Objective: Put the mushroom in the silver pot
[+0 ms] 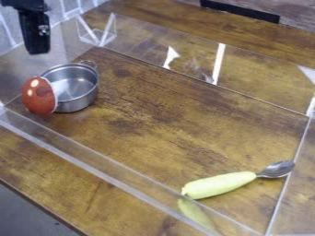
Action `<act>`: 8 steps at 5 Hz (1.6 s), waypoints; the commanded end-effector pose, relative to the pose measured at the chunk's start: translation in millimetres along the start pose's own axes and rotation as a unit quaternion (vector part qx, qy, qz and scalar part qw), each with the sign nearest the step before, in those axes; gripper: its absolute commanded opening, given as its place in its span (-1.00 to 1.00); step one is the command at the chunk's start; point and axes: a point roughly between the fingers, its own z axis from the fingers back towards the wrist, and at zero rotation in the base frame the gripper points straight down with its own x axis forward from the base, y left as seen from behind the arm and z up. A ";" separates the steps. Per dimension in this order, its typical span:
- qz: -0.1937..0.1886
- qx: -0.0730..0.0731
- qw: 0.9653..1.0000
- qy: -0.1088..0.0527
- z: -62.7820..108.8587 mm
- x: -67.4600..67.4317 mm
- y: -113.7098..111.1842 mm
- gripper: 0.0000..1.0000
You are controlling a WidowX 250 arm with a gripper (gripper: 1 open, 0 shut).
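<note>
the mushroom [40,95] lies outside the silver pot [70,85], touching its left wall, below the empty gripper [40,42], whose jaw spacing i cannot tell.

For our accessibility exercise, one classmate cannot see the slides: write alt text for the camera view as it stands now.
A red mushroom lies on the wooden table against the outside left of the silver pot, not in it, while the robot's dark pincer hangs above, holding nothing. At the near right, a yellow-green vegetable lies end to end with a metal spoon.
</note>
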 end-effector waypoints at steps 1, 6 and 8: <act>-0.002 -0.005 1.000 0.010 0.3 5.9 -4.7 1.00; -0.059 0.021 0.998 0.004 -17.1 -19.0 -12.5 1.00; -0.085 0.028 0.996 0.004 -33.7 -23.2 -15.8 1.00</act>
